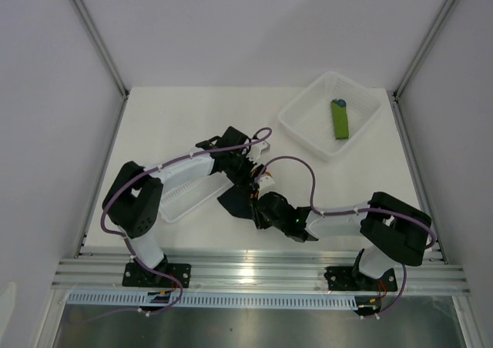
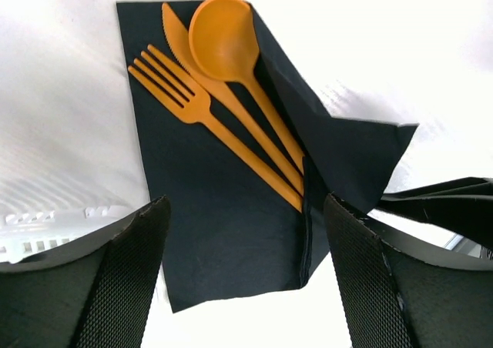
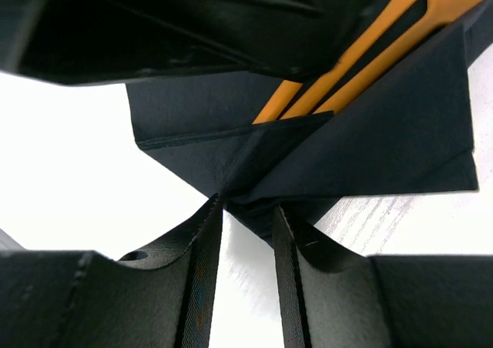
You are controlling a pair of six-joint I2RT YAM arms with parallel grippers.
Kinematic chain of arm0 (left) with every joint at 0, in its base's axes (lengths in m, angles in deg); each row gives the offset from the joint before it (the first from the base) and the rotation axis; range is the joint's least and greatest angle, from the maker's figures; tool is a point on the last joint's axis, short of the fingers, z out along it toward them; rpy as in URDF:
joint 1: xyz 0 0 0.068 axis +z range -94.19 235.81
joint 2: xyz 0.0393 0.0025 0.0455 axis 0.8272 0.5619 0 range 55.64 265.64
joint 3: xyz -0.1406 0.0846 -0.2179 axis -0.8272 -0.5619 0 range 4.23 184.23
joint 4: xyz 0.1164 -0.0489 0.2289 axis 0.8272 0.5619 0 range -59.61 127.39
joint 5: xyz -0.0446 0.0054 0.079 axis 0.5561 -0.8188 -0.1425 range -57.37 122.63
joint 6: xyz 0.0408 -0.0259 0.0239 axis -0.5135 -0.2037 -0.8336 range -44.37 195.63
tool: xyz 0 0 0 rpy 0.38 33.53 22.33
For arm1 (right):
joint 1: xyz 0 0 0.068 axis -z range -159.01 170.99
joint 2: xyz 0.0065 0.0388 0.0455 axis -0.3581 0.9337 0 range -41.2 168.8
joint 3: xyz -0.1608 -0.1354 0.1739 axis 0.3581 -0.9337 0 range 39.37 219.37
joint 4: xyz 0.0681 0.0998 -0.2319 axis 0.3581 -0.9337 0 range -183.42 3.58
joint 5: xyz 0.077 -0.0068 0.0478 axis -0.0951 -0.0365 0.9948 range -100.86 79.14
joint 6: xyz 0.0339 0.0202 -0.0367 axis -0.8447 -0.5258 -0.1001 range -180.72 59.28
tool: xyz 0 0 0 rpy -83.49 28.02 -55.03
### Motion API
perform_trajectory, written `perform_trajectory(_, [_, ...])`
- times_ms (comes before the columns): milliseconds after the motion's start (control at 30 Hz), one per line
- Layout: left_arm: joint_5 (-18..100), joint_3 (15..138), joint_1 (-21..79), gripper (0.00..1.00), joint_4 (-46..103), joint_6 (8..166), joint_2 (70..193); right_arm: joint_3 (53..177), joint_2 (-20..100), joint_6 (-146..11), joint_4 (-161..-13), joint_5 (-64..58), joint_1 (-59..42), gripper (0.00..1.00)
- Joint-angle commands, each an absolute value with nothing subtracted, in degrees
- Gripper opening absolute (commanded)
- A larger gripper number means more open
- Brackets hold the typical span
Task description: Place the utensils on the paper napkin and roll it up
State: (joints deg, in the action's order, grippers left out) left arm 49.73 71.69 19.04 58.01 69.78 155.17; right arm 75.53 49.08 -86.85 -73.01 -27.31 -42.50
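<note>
The paper napkin (image 2: 216, 232) lies flat and black on the white table. On it lie the orange utensils side by side: a fork (image 2: 173, 86), a knife (image 2: 176, 34) and a round-bowled spoon (image 2: 223, 36). The napkin's right side is folded up over their handles (image 3: 347, 71). My left gripper (image 2: 245, 209) is open wide above the napkin's far part. My right gripper (image 3: 246, 205) is at the folded flap (image 3: 385, 148), not yet closed on it, jaws a little apart. In the top view both grippers (image 1: 254, 190) meet over the napkin (image 1: 231, 199).
A ribbed white tray (image 1: 189, 190) lies under the left arm, beside the napkin, and shows in the left wrist view (image 2: 46, 225). A white bin (image 1: 304, 132) at the back right holds a green rolled bundle (image 1: 340, 121) with a blue tip.
</note>
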Motion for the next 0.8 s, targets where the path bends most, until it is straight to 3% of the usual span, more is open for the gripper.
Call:
perform_trajectory(0, [52.67,73.57,18.55,0.84,55.27,70.97,151.8,75.14,46.69,-83.58,-71.39,-26.77,-42.91,0.36])
perform_trajectory(767, [53.72,74.81,15.04,0.85,52.19,74.31,159.18,72.07,44.93,-81.12,-67.08,-23.43,-42.91,0.4])
